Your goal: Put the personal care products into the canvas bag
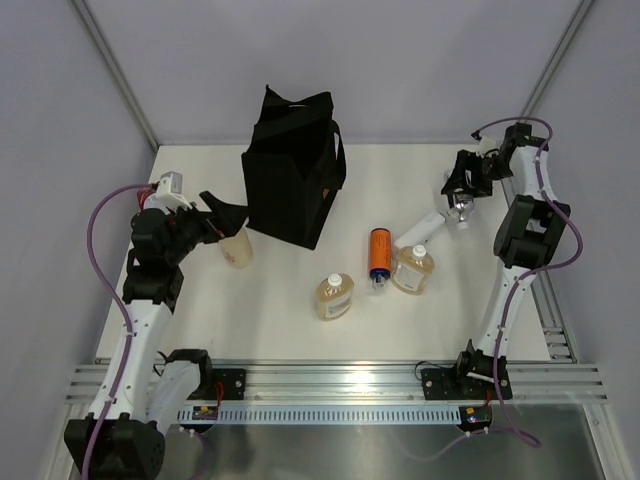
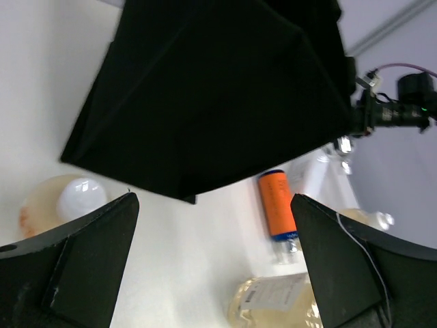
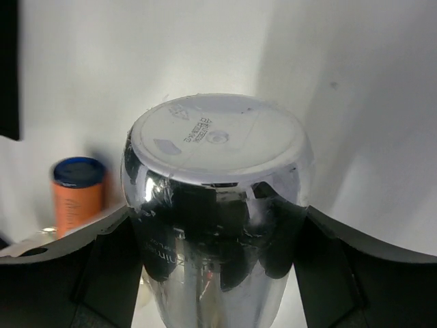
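The black canvas bag (image 1: 295,180) stands at the back middle and fills the top of the left wrist view (image 2: 218,89). My left gripper (image 1: 230,220) is open and empty beside the bag's left side, just above one amber bottle (image 1: 238,250) with a white cap (image 2: 80,197). My right gripper (image 1: 462,192) is shut on the shiny silver bottle (image 3: 218,205) at the far right. The white tube (image 1: 428,228), the orange bottle (image 1: 379,254) and two more amber bottles (image 1: 335,297) (image 1: 413,269) lie on the table. The round red container is out of view.
The white table (image 1: 280,320) is walled by grey panels at the back and sides. A metal rail (image 1: 340,385) runs along the near edge. The orange bottle also shows in the right wrist view (image 3: 78,195), left of the silver bottle.
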`<state>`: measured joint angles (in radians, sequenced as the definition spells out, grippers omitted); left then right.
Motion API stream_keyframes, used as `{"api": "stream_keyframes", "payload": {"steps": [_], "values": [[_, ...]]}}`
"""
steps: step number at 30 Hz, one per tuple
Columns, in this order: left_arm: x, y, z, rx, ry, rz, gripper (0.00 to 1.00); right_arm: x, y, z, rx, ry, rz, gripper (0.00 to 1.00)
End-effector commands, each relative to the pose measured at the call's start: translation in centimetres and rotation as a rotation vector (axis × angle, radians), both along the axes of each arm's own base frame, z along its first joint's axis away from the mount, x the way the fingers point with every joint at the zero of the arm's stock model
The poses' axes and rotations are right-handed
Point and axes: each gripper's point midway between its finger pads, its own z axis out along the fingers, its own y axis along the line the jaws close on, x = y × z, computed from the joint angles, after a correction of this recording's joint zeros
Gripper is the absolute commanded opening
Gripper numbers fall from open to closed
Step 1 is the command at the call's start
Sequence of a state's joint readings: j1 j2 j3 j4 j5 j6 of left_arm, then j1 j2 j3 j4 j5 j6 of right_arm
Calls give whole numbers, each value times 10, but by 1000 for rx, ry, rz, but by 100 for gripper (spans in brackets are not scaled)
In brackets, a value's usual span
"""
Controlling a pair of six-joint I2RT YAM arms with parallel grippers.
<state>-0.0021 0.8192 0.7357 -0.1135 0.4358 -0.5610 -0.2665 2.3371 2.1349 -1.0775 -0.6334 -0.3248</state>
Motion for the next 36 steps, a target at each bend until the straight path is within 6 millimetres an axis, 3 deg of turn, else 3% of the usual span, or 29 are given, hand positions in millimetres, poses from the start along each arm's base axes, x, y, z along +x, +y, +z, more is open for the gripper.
{"api": "stream_keyframes", "payload": {"steps": [1,3,5,6,8,10,12,13,15,16,19,21,22,23,27,28,30,31,36], "values": [[-4,-31,66,-110,-167,-193,99,-1,60,126,315,-207,51,0],[-10,-46,88,-138,-181,-292,99,-7,74,133,383,-193,60,0],[-6,-57,86,-138,-130,-337,99,-11,87,150,428,-232,96,0],[-8,-66,99,-131,-152,-368,99,-13,97,159,454,-239,112,0],[-5,-72,101,-126,-144,-382,99,-15,113,186,472,-316,169,0],[-4,-78,106,-130,-155,-393,99,-22,144,218,500,-370,267,0],[-6,-83,108,-135,-155,-408,99,-27,170,238,532,-371,313,0],[-6,-84,108,-137,-154,-411,99,-31,196,244,551,-366,367,0],[-8,-85,106,-135,-147,-405,99,-37,231,274,577,-394,417,0],[-8,-84,102,-135,-136,-400,99,-39,259,290,588,-457,477,0],[-13,-80,98,-123,-125,-372,99,-35,300,322,655,-519,489,0],[-18,-75,98,-110,-137,-346,99,-43,333,344,704,-545,495,0],[-20,-73,94,-106,-124,-335,99,-34,345,350,711,-601,482,0],[-22,-72,91,-102,-115,-326,99,-42,363,364,730,-638,500,0],[-30,-66,82,-101,-95,-286,99,-28,399,384,748,-773,403,0],[-35,-64,83,-99,-102,-280,99,-12,402,387,737,-831,328,0],[-39,-61,75,-90,-82,-260,99,-2,410,392,716,-905,273,0],[-43,-58,78,-84,-94,-252,99,13,408,392,700,-946,210,0],[-55,-48,65,-38,-77,-208,99,35,407,371,554,-1060,212,0]]}}
